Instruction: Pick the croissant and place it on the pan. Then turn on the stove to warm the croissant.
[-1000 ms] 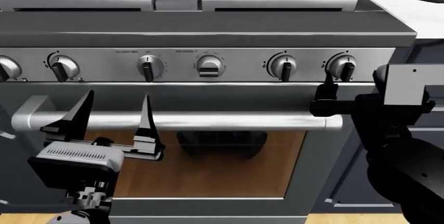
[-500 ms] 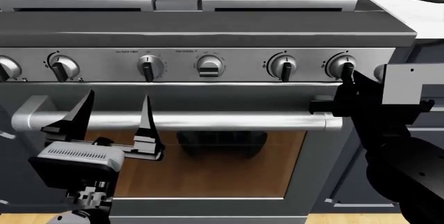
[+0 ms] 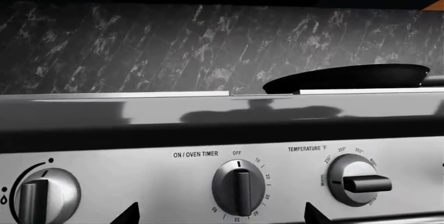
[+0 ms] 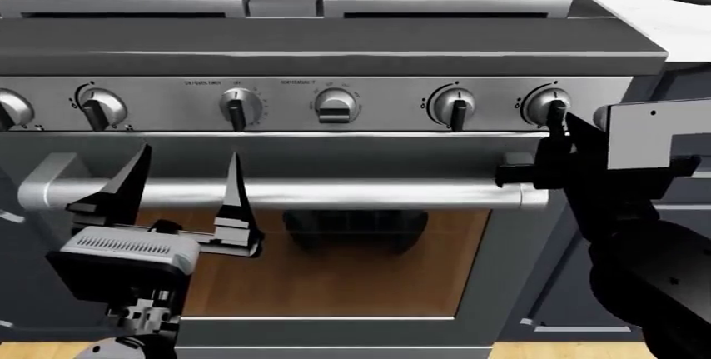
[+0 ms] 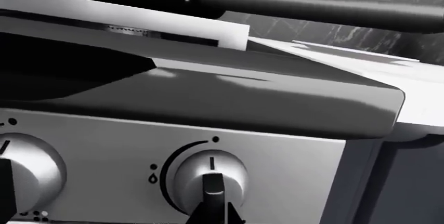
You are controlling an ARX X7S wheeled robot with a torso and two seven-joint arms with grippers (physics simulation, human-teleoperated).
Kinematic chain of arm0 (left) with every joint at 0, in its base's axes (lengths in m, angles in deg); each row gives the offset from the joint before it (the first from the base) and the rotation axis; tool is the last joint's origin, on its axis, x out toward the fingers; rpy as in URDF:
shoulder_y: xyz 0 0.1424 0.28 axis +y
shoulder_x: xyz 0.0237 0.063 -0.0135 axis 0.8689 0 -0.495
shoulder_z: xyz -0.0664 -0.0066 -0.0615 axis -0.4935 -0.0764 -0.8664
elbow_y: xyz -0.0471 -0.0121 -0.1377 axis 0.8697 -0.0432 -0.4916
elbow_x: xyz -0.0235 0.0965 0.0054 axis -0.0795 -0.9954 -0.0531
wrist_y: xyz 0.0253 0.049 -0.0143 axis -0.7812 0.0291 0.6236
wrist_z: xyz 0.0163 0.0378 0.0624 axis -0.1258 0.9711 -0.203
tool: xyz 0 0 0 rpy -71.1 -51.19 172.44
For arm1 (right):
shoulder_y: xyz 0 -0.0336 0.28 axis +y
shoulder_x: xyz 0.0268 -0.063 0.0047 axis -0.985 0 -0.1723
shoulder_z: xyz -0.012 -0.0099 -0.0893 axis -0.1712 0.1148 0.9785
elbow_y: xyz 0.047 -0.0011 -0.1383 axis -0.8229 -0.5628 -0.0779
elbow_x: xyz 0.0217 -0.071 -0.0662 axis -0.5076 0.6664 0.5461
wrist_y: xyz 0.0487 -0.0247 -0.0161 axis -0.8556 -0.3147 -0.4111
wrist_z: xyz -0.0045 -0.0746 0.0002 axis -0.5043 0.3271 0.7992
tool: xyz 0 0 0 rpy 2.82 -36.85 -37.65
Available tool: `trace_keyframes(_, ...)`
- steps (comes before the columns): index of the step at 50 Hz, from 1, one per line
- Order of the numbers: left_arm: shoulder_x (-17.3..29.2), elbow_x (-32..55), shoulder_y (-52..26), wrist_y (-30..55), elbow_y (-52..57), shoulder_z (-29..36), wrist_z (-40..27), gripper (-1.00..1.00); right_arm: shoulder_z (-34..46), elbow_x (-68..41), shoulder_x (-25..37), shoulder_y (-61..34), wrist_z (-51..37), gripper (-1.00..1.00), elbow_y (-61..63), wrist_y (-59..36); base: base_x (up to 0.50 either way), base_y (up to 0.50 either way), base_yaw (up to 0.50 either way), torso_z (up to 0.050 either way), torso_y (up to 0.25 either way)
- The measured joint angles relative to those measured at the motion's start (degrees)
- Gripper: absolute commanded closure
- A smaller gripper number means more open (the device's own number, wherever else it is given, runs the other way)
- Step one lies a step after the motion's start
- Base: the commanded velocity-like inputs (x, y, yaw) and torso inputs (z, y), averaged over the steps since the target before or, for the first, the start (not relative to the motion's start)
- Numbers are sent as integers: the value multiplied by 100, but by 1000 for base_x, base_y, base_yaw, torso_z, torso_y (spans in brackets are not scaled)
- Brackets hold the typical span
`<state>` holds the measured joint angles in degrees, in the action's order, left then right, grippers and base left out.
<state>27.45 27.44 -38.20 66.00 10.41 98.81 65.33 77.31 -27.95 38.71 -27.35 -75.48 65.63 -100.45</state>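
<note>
While right hand (image 4: pixel 552 130) meets far-right knob (image 4: pixel 547 107), left hand (image 4: pixel 183 188) hangs open.

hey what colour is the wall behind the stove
Dark grey marbled with white veining on the wall behind the stove; clearest in the left wrist view.

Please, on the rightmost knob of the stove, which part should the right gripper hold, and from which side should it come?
Grip the raised bar across the rightmost knob, one finger on each flat side. It stands vertical and faces outward, so the right gripper should probably come straight from the front.
</note>
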Motion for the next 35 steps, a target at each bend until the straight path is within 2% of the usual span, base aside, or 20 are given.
trace_keyframes(35,22,22,-2,-40,-55,36,-24,-100,527,576,216,-381,167,100,139,-482,0,0,0,0,0)
